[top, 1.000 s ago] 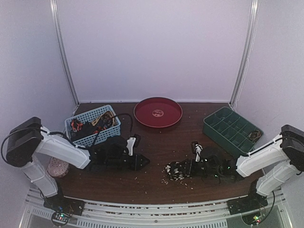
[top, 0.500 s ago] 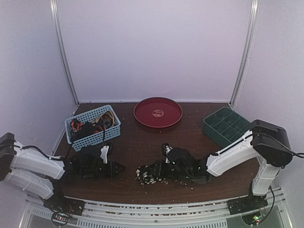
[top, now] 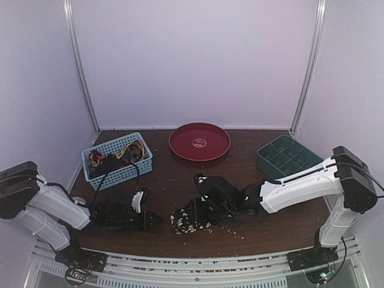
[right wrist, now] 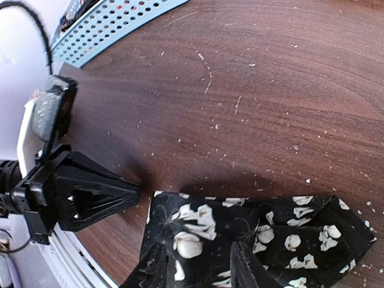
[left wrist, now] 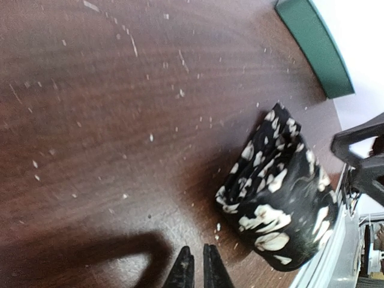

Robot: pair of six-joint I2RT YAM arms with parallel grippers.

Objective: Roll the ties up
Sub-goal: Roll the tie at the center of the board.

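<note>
Black tie (left wrist: pixel 276 198), pale floral print, sits rolled on bench (left wrist: pixel 90 120). Left tool (left wrist: pixel 195 255) closed, empty. Right tool (right wrist: pixel 201 259) parted astride tie.

One patterned tie (top: pixel 189 220) loose on bench, one blue basket (top: pixel 117 174), one red tray (top: pixel 213 147), one green bin (top: pixel 267 165).

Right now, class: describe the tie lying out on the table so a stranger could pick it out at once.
Find the dark wooden table, then the middle of its near edge. There sits a bundled tie; unlike the ties heaped in the blue basket at left, it lies on bare wood and is black with white flowers.
</note>
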